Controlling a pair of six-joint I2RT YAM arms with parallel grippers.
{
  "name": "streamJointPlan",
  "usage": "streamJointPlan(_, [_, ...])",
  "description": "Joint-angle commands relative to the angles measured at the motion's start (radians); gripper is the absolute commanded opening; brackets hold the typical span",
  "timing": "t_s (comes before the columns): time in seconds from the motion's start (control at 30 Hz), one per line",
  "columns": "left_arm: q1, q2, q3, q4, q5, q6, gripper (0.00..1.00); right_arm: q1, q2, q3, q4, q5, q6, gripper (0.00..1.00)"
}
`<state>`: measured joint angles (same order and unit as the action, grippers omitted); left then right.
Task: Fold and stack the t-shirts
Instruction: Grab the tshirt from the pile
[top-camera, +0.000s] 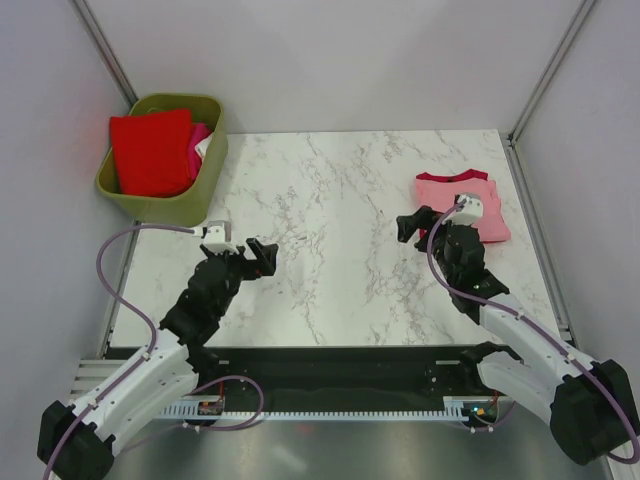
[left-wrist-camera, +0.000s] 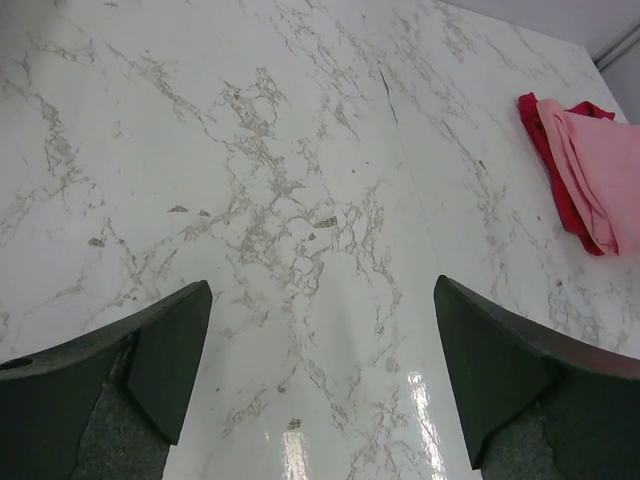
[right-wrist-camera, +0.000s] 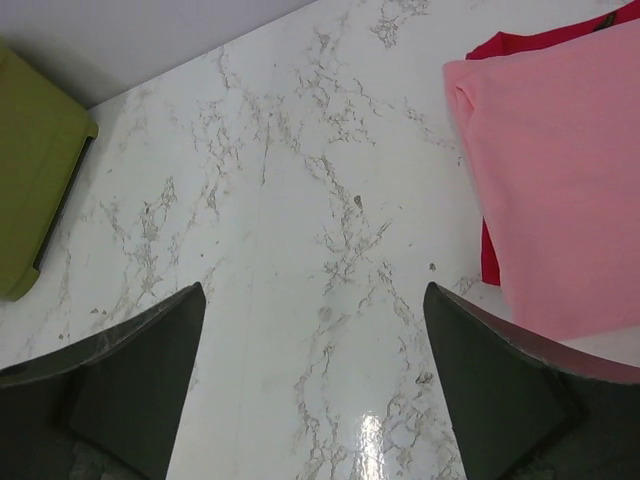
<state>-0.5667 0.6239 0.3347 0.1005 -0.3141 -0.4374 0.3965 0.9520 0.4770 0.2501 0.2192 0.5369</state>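
Note:
A folded light pink t-shirt (top-camera: 470, 200) with a dark pink edge showing lies at the table's far right; it also shows in the left wrist view (left-wrist-camera: 600, 170) and the right wrist view (right-wrist-camera: 560, 170). A folded bright red t-shirt (top-camera: 150, 152) sits in the olive-green tub (top-camera: 210, 190) at the back left. My right gripper (top-camera: 412, 225) hangs open just left of the pink shirt, apart from it, over bare marble (right-wrist-camera: 315, 380). My left gripper (top-camera: 262, 258) is open over the table's left-middle, with nothing between its fingers (left-wrist-camera: 320, 370).
More pink and white cloth (top-camera: 202, 142) is tucked beside the red shirt in the tub, whose corner shows in the right wrist view (right-wrist-camera: 35, 170). White walls close in the marble table (top-camera: 330, 210) at the back and on both sides.

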Motion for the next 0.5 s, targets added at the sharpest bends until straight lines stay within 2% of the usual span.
streamJointPlan(0.0, [0.002, 0.000, 0.033, 0.024, -0.040, 0.011, 1.00, 0.002, -0.012, 0.000, -0.004, 0.042, 0.041, 0.98])
streamJointPlan(0.1, [0.004, 0.014, 0.059, -0.002, -0.110, -0.021, 1.00, 0.004, 0.004, 0.008, -0.006, 0.014, 0.047, 0.98])
streamJointPlan(0.13, [0.005, 0.037, 0.072, -0.027, -0.190, -0.029, 1.00, 0.004, 0.007, 0.008, -0.011, 0.012, 0.048, 0.98])
streamJointPlan(0.2, [0.008, 0.069, 0.137, -0.060, -0.276, -0.044, 1.00, 0.002, 0.010, 0.009, -0.011, 0.011, 0.049, 0.98])
streamJointPlan(0.23, [0.011, 0.103, 0.174, -0.143, -0.363, -0.063, 1.00, 0.002, 0.011, 0.011, -0.011, 0.012, 0.049, 0.98])
streamJointPlan(0.3, [0.031, 0.152, 0.303, -0.217, -0.431, -0.118, 1.00, 0.002, 0.008, 0.009, -0.012, 0.014, 0.051, 0.98])
streamJointPlan(0.4, [0.082, 0.270, 0.487, -0.343, -0.439, -0.184, 1.00, 0.004, -0.018, -0.001, -0.021, 0.045, 0.061, 0.98])
streamJointPlan(0.47, [0.160, 0.371, 0.617, -0.398, -0.360, -0.219, 1.00, 0.002, -0.038, -0.020, -0.021, 0.063, 0.069, 0.98])
